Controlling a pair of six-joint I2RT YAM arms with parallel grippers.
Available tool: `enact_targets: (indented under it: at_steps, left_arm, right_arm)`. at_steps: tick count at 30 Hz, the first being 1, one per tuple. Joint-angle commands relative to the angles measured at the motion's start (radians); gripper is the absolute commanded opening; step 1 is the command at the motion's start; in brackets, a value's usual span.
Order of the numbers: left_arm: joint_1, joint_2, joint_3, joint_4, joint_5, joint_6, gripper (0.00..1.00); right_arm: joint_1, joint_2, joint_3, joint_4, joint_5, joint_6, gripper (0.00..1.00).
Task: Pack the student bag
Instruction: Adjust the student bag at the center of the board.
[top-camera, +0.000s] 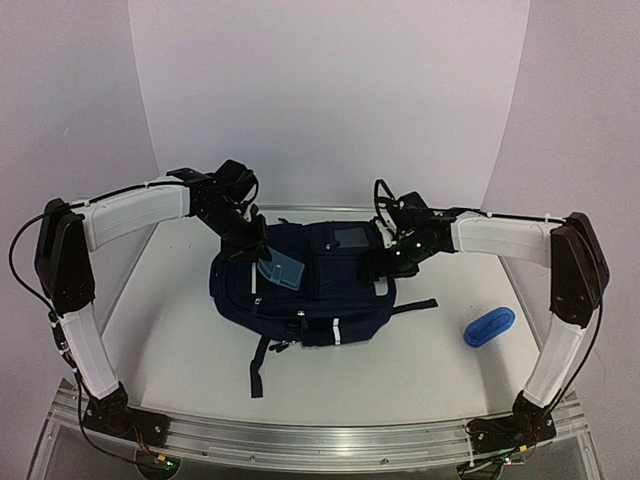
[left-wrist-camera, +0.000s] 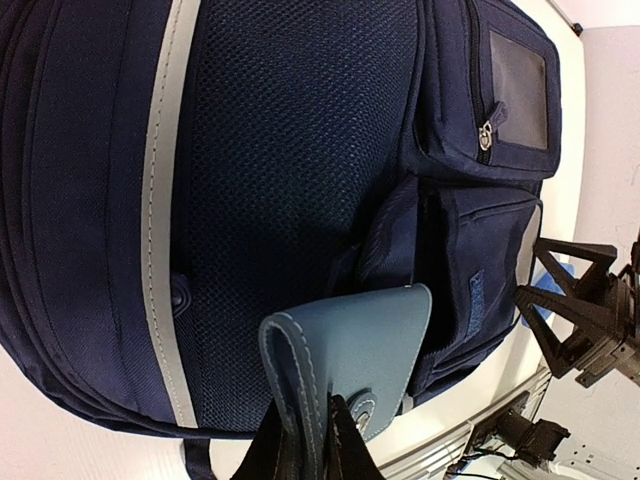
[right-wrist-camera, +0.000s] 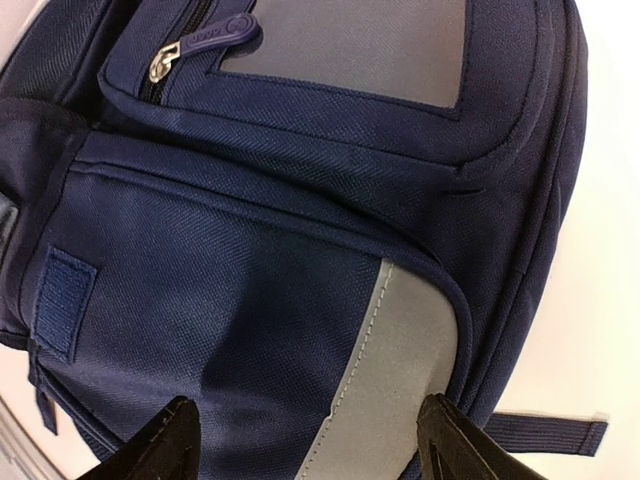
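Note:
The student bag (top-camera: 320, 295), a navy backpack with grey-white stripes, lies flat in the middle of the table. My left gripper (top-camera: 262, 256) hovers over its left half, shut on the edge of a light-blue leather wallet (left-wrist-camera: 365, 335) with a snap tab. The wallet's far corner reaches the mouth of a front pocket (left-wrist-camera: 470, 290). My right gripper (top-camera: 386, 262) is at the bag's right end, open. In the right wrist view its fingers (right-wrist-camera: 172, 440) stand wide apart over a pocket with a grey reflective patch (right-wrist-camera: 400, 380), gripping nothing.
A small bright-blue pouch (top-camera: 488, 326) lies on the table right of the bag. A dark strap (top-camera: 258, 365) trails toward the near edge, another (top-camera: 415, 305) sticks out to the right. White walls close in the back and sides.

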Motion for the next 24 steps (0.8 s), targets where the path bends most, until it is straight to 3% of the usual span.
enact_targets:
  at_steps: [1, 8, 19, 24]
  left_arm:
    - [-0.008, 0.033, 0.047, -0.076, -0.070, 0.038, 0.00]
    - [-0.022, 0.061, 0.115, -0.127, -0.099, 0.058, 0.00]
    - [-0.026, 0.119, 0.196, -0.186, -0.122, 0.070, 0.00]
    - [-0.027, 0.135, 0.213, -0.197, -0.121, 0.070, 0.00]
  right_arm:
    - [-0.062, -0.010, -0.049, -0.089, -0.005, -0.004, 0.78]
    - [-0.111, 0.009, -0.009, -0.116, 0.063, -0.012, 0.98]
    - [-0.129, 0.058, 0.045, -0.179, 0.176, -0.058, 0.96]
    - [-0.134, 0.009, 0.123, -0.228, 0.088, -0.117, 0.98]
